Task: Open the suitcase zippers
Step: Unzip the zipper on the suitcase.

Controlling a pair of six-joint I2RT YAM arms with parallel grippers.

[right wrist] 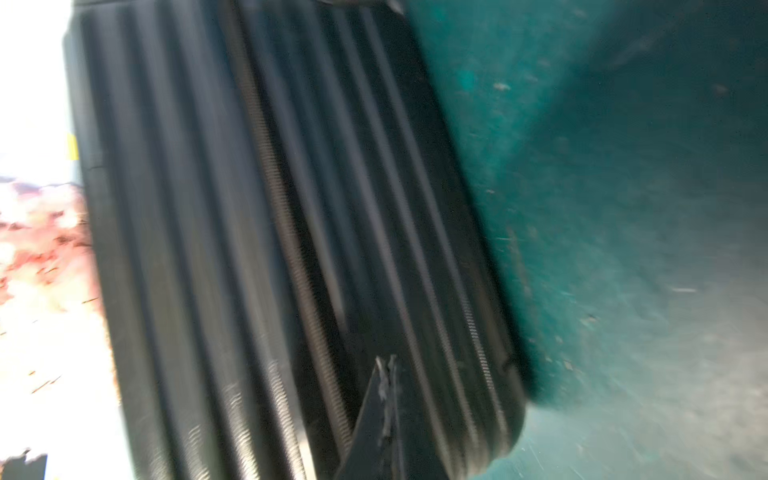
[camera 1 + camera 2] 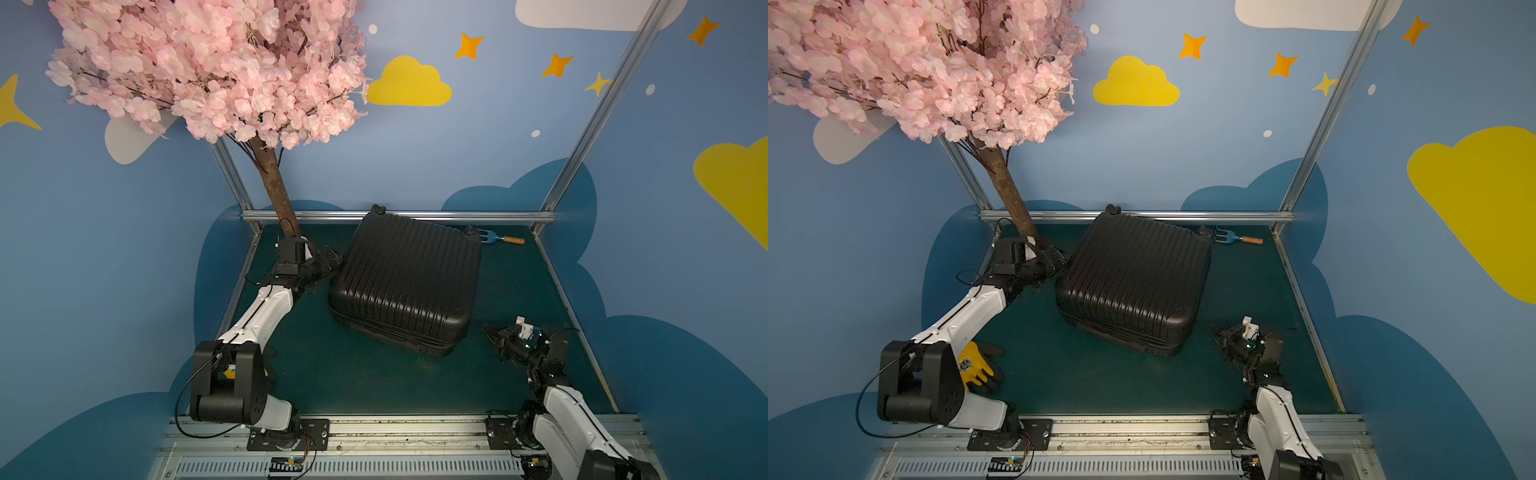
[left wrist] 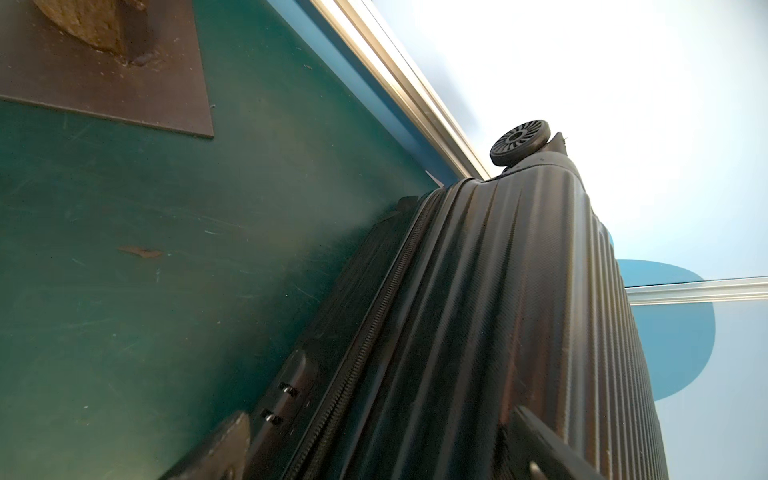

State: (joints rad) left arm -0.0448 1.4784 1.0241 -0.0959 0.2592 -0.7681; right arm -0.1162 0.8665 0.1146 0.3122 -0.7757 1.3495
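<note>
On the green mat (image 2: 374, 386), suitcase (image 2: 407, 286) lies flat, askew; zippers (image 3: 376, 328) look fully closed. Your left gripper (image 2: 332, 257) gapes wide, empty, just beside its left side. Your right gripper (image 2: 487, 330) is pinched together on nothing, off the near corner. Risk: closed tips skid along ribs and shove the case; no pull visible.

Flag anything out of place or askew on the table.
The suitcase lies skewed to the table edges. A yellow-and-black glove lies partly behind the left arm, and a small garden fork lies by the suitcase's far corner.
</note>
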